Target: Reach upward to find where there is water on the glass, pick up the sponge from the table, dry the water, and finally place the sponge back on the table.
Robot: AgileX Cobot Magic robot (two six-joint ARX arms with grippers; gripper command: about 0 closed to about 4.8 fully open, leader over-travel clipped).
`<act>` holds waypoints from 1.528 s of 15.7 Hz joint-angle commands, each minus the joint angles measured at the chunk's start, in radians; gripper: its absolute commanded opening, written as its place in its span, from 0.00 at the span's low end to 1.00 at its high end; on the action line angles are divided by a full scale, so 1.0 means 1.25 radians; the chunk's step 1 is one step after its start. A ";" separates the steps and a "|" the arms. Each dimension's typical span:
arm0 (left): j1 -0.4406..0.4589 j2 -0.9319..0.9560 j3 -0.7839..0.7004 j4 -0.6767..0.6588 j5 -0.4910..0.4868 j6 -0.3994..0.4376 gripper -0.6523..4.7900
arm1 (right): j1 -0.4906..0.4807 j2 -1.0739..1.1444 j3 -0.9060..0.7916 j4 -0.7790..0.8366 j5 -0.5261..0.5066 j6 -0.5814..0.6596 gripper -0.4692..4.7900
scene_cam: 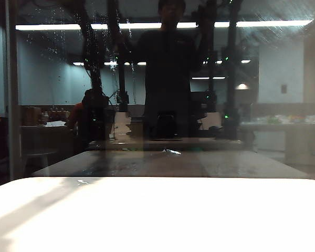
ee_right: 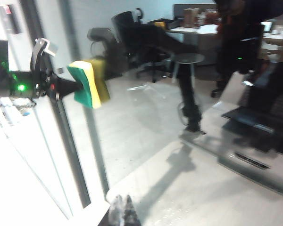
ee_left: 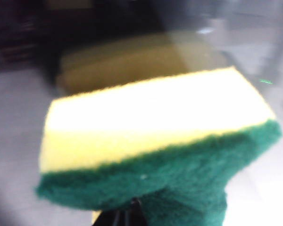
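- Large dark mirror-like glass pane (scene_cam: 283,94): whitish water droplets (scene_cam: 52,31) sit at 11 o'clock, exterior view.
- Broad white table (scene_cam: 157,215): bare at 6 o'clock.
- Yellow foam sponge with green scouring layer (ee_left: 155,136): yellow face toward pane, likely for wiping.
- Left gripper (ee_right: 61,87): jaws clamped on sponge.
- Right gripper (ee_right: 122,212): fingers together, empty.

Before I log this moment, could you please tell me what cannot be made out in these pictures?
- Sponge against glass: contact unclear; left wrist view is blurred.
- Left pincer: nearly hidden by the sponge in its own wrist view.
- Right pincer: cut off by the frame edge, blurred; opening unclear.
- Water: exterior view, droplets too fine to gauge extent.
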 commanded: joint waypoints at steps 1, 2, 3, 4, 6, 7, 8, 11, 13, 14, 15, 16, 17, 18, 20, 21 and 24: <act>-0.096 0.008 0.002 0.029 0.003 -0.002 0.11 | 0.000 -0.006 0.004 0.007 -0.003 -0.002 0.08; -0.133 0.016 0.002 0.036 0.000 -0.002 0.11 | 0.000 -0.006 0.004 0.007 -0.003 -0.002 0.08; -0.165 0.025 0.002 0.039 -0.005 -0.002 0.11 | 0.000 -0.006 0.004 0.006 -0.003 -0.002 0.08; -0.195 0.035 0.002 0.039 -0.017 -0.002 0.11 | 0.000 -0.006 0.004 0.006 -0.003 -0.002 0.08; -0.254 0.062 0.002 0.037 -0.021 -0.002 0.11 | 0.000 -0.007 0.004 0.001 -0.003 -0.002 0.08; -0.280 0.074 0.002 0.036 -0.033 -0.002 0.11 | 0.000 -0.007 0.004 -0.003 -0.003 -0.002 0.08; -0.299 0.087 0.002 0.036 -0.046 -0.002 0.11 | 0.000 -0.008 0.004 -0.008 -0.003 -0.002 0.08; -0.345 0.118 0.002 0.035 -0.067 -0.002 0.11 | 0.000 -0.008 0.004 -0.020 -0.004 -0.002 0.08; -0.349 0.119 0.002 0.042 -0.101 -0.002 0.11 | 0.000 -0.009 0.004 -0.023 -0.004 -0.002 0.08; -0.347 0.118 0.003 0.042 -0.108 0.003 0.11 | 0.000 -0.009 0.004 -0.025 -0.004 -0.002 0.08; -0.333 0.114 0.003 0.038 -0.111 0.004 0.11 | 0.000 -0.010 0.004 -0.028 -0.004 -0.002 0.08; -0.316 0.109 0.003 0.028 -0.111 0.004 0.11 | 0.000 -0.010 0.004 -0.031 -0.005 -0.002 0.08; -0.301 0.105 0.003 0.019 -0.111 0.004 0.11 | 0.000 -0.011 0.004 -0.034 -0.015 -0.002 0.08; -0.284 0.100 0.003 0.010 -0.111 0.004 0.11 | 0.000 -0.010 0.004 -0.035 -0.033 -0.002 0.08; -0.232 0.083 0.003 -0.005 -0.110 0.010 0.11 | 0.000 -0.012 0.004 -0.035 -0.070 -0.002 0.08; -0.217 0.075 0.003 -0.007 -0.110 0.022 0.11 | 0.000 -0.012 0.004 -0.035 -0.082 -0.002 0.08; -0.152 0.050 0.003 -0.013 -0.110 0.025 0.11 | 0.000 -0.012 0.004 -0.034 -0.093 -0.002 0.08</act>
